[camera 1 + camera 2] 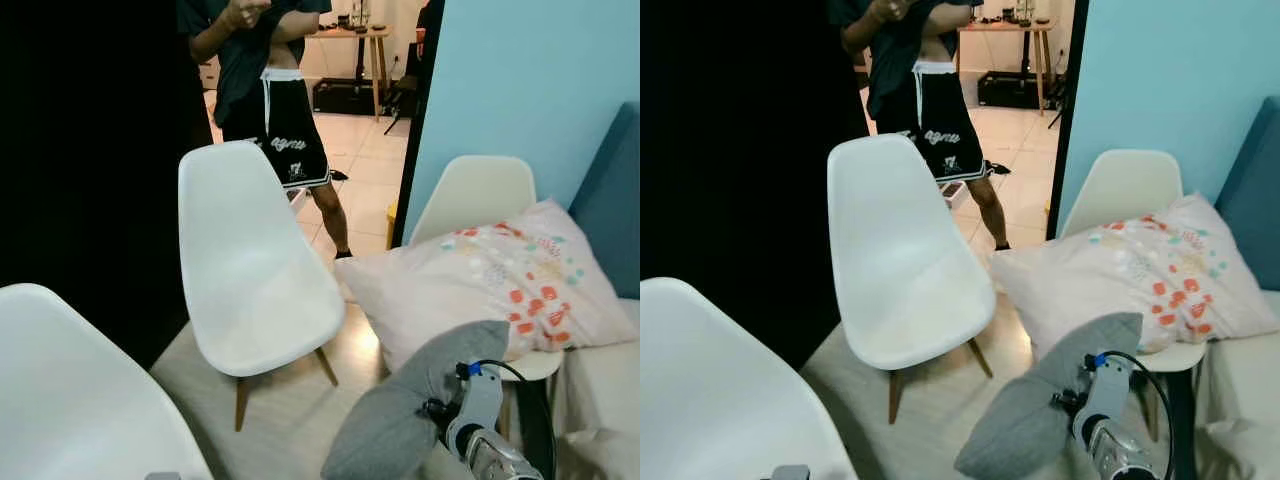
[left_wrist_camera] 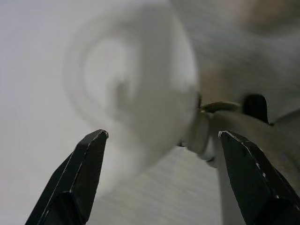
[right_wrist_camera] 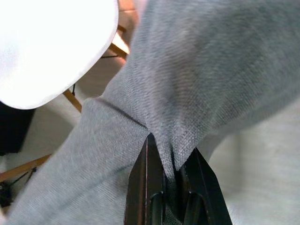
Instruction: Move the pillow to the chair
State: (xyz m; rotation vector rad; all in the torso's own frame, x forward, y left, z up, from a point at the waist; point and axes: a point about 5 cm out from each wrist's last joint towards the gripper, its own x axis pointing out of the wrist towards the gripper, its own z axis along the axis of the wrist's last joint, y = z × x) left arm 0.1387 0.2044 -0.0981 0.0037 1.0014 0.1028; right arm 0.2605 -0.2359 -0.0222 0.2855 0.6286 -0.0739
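A grey pillow (image 1: 415,400) hangs low at the right, just in front of me, held up by my right arm (image 1: 478,415). In the right wrist view my right gripper (image 3: 171,164) is shut on a pinched fold of the grey pillow (image 3: 187,84). An empty white chair (image 1: 255,270) stands on the floor left of the pillow, its seat facing me. My left gripper (image 2: 161,135) is open with nothing between its fingers, and a blurred white chair shell (image 2: 136,89) lies beyond it.
A second white chair (image 1: 478,195) at the right carries a patterned pillow (image 1: 500,285). Another white chair back (image 1: 70,390) is close at the lower left. A person (image 1: 270,90) stands in the doorway behind. A blue wall (image 1: 520,90) and blue sofa (image 1: 615,190) are at the right.
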